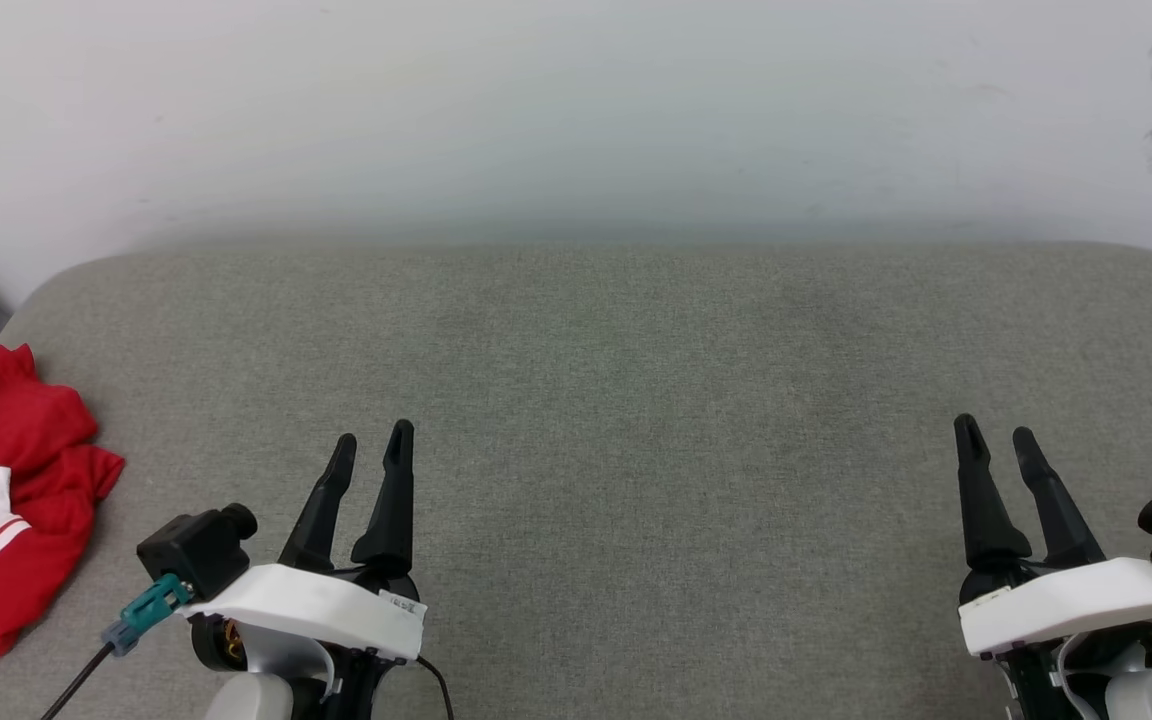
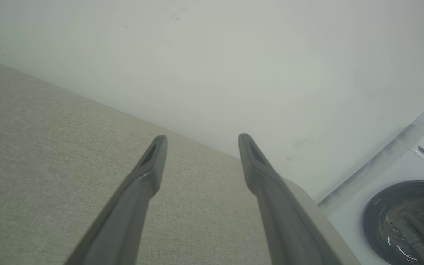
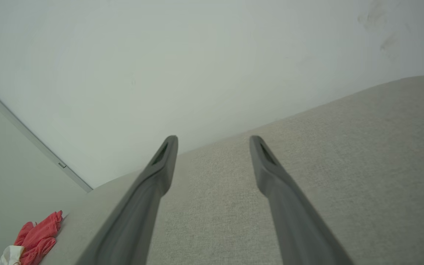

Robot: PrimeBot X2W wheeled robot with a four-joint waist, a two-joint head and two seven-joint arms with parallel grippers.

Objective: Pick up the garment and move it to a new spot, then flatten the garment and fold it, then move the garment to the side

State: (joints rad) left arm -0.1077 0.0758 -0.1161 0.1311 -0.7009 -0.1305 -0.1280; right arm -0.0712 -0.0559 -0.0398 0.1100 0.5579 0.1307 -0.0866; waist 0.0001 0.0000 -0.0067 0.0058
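Crumpled red shirt (image 1: 26, 450) on grey cushion (image 1: 636, 380). Right of shirt, near, not touching: left jaws, open, empty. Far right of shirt: right jaws, open, empty.

Home laundry corner: washing machine (image 2: 381, 176), upholstered cushion (image 1: 636, 400).

Left gripper (image 1: 373, 435): lower left of the head view, 2 dark fingers pointing up the frame and leaning slightly right, jaws apart. Right gripper (image 1: 994, 428): lower right, 2 fingers pointing up and leaning slightly left, jaws apart. Left wrist housing (image 1: 306, 605) and right wrist housing (image 1: 1066, 600), both white, sit roughly level. Each wrist view shows its own fingers spread.
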